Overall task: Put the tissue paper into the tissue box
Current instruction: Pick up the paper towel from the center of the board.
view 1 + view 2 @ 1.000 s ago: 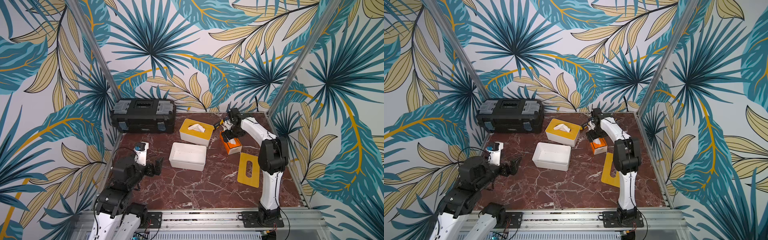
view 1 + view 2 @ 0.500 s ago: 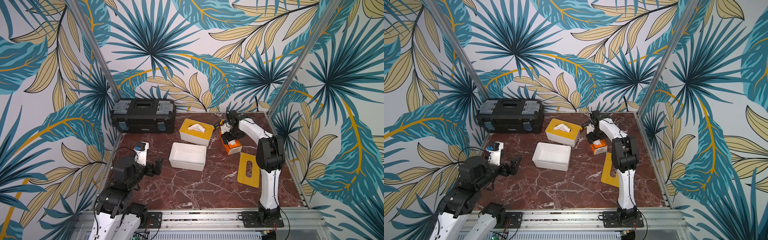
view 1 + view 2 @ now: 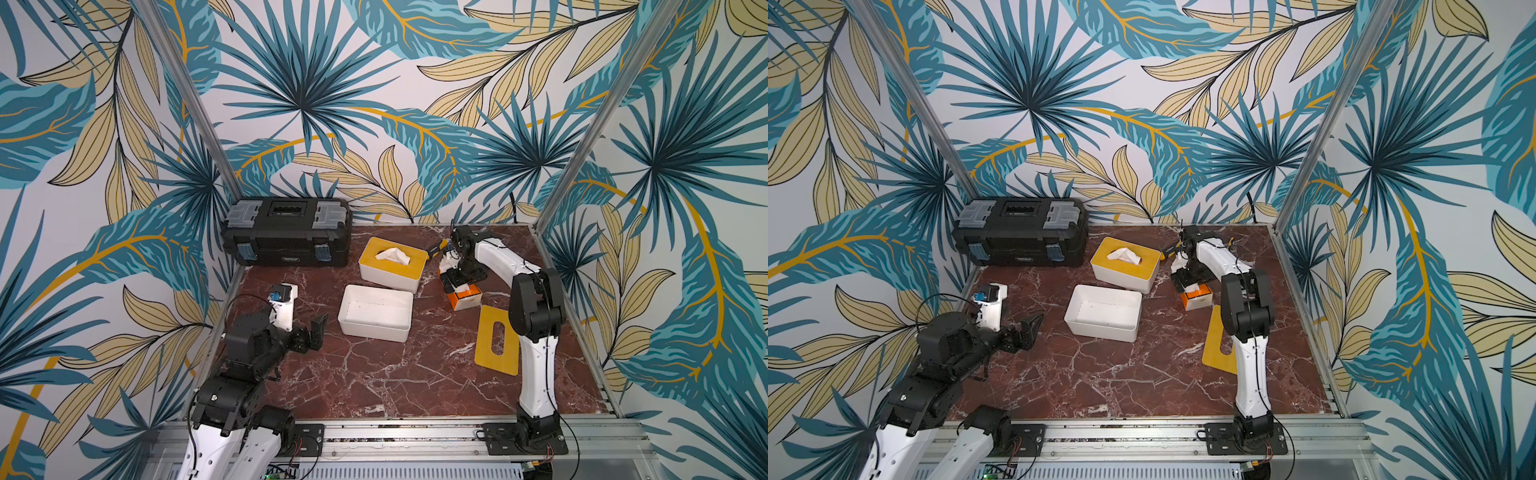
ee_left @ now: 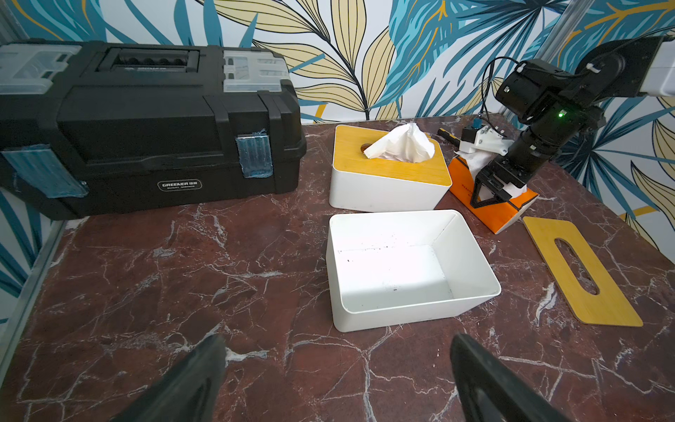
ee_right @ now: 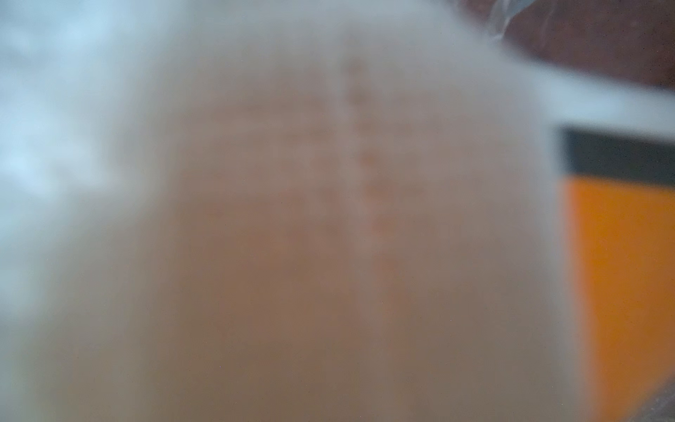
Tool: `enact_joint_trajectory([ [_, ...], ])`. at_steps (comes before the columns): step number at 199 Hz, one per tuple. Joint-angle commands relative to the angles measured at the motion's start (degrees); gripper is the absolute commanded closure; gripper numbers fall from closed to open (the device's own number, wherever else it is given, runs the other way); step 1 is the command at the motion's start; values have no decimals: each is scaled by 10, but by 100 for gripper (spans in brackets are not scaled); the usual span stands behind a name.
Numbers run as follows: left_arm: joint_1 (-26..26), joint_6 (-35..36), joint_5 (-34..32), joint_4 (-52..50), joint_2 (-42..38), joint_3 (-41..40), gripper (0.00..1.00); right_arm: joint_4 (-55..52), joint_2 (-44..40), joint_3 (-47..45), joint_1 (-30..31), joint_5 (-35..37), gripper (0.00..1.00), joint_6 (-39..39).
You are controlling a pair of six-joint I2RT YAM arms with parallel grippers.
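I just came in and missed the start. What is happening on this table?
The right gripper is down on the orange tissue pack at the back, jaws open, so nothing is lifted yet. The left gripper hangs open near the front, holding nothing. The white tissue box stands empty in the middle, and a yellow slotted lid lies flat beside it.

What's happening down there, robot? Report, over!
Left gripper open, idle. Right gripper open, down at orange tissue pack. White tissue box empty, yellow lid off, flat on the table. Nothing between pack and box.
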Motion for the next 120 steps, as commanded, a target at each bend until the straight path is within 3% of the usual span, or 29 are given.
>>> enact_joint_trajectory([
  [1, 6, 1, 7, 13, 1, -8, 0, -36, 18, -2, 1, -20, 0, -2],
  [23, 6, 1, 7, 13, 1, -9, 0, -37, 10, 0, 1, -17, 1, 8],
  [79, 6, 1, 11, 14, -2, -8, 0, -35, -37, -4, 1, -43, 18, 30],
  [120, 6, 1, 12, 14, -1, -9, 0, -12, -96, -31, 1, -56, 20, 45],
])
